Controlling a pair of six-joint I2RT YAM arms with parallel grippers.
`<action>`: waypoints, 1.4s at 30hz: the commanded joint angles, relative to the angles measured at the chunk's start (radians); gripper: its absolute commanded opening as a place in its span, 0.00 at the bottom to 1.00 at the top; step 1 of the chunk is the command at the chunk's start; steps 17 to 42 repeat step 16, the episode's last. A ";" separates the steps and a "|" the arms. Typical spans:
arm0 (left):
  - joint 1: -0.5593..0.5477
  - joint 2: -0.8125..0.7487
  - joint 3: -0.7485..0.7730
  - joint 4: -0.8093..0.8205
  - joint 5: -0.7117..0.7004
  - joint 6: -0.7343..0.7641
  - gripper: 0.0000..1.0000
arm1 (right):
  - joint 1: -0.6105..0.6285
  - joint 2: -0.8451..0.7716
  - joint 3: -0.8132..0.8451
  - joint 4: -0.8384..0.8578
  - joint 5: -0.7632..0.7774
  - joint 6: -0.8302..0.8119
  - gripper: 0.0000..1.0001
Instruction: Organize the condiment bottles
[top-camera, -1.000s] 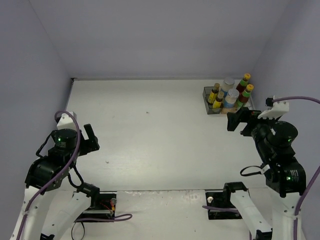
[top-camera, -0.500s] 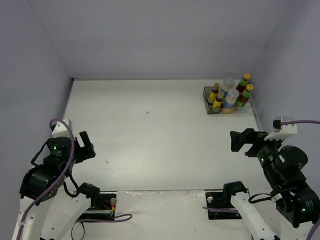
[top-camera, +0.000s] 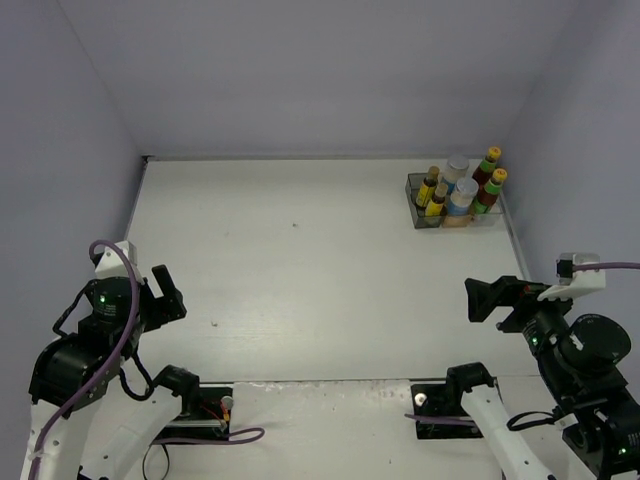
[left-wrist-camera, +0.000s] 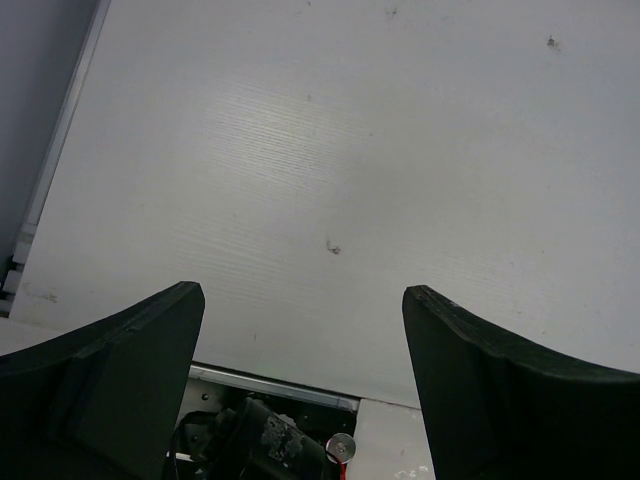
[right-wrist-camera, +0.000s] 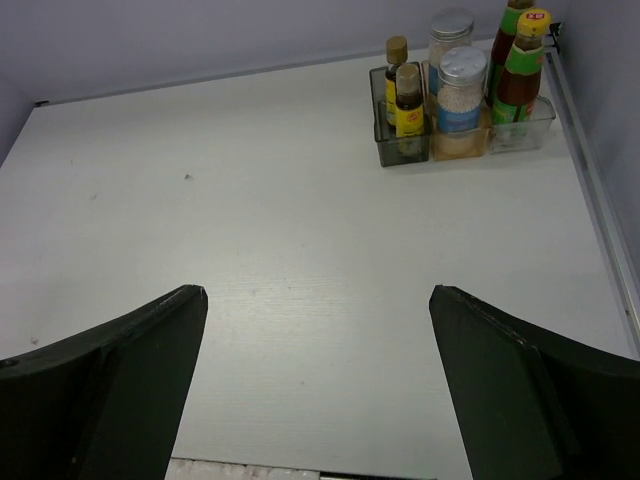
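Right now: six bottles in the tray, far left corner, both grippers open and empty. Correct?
No: the tray with the bottles is in the far right corner, per the top view. Left gripper and right gripper are open and empty.

Sat raised well above the table.
Held left gripper (top-camera: 165, 292) and right gripper (top-camera: 490, 298) spread wide, nothing between the jaws.

All six condiment bottles (right-wrist-camera: 462, 95) stand upright in the compartment tray (right-wrist-camera: 385, 150) at the table's (right-wrist-camera: 300, 280) far right corner. Two small brown yellow-labelled bottles (right-wrist-camera: 408, 100) are on the left, two white silver-lidded jars (right-wrist-camera: 450, 35) in the middle, and two dark yellow-capped bottles (right-wrist-camera: 522, 70) with red and green labels on the right — each pair one behind the other.
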 joint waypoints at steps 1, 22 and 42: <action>-0.004 0.033 0.045 0.001 -0.007 -0.019 0.82 | 0.005 -0.009 0.037 0.016 0.001 0.012 1.00; -0.004 0.056 -0.012 0.044 0.061 -0.051 0.81 | 0.017 0.020 0.002 0.026 -0.020 0.028 1.00; -0.004 0.056 -0.012 0.044 0.061 -0.051 0.81 | 0.017 0.020 0.002 0.026 -0.020 0.028 1.00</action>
